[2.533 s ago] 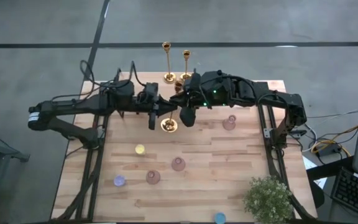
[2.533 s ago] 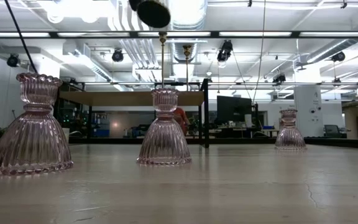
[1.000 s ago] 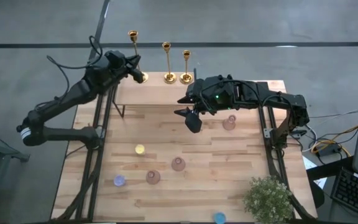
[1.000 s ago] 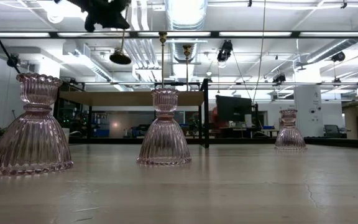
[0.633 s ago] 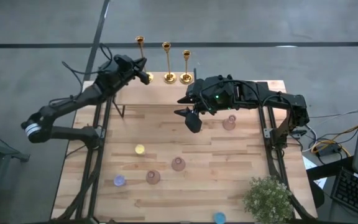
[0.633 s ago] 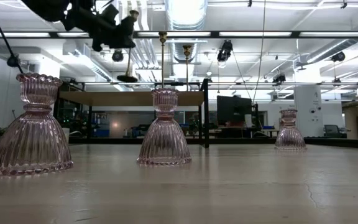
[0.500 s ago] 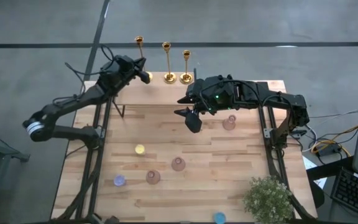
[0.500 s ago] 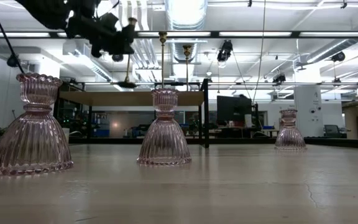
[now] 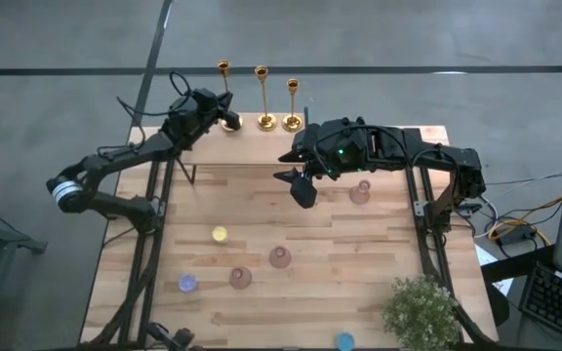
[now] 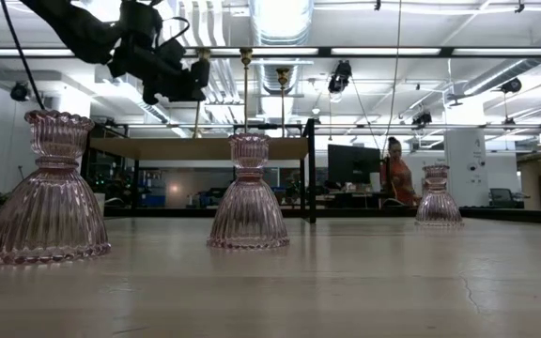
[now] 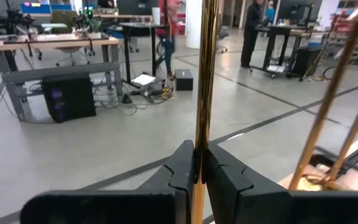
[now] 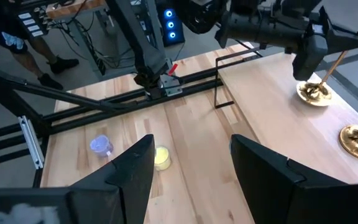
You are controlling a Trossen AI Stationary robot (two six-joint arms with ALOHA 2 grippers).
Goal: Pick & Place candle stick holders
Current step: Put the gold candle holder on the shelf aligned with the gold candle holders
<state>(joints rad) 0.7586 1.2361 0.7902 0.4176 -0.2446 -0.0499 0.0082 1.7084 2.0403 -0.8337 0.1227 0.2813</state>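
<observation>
The left claw [image 11: 199, 171] is closed tight on the thin stem of a gold candlestick [image 9: 226, 96], which stands on the raised shelf [image 9: 359, 146] at the back of the table. Two more gold candlesticks [image 9: 278, 102] stand beside it in a row. The right claw [image 12: 191, 165] is open above the table [image 9: 359, 283], near the middle.

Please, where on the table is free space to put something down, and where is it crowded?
Bare wood lies between the pink candle holders and the plant, and along the table under the left arm. It is crowded at the raised back shelf, where the left gripper holds one of three candle stick holders.
</observation>
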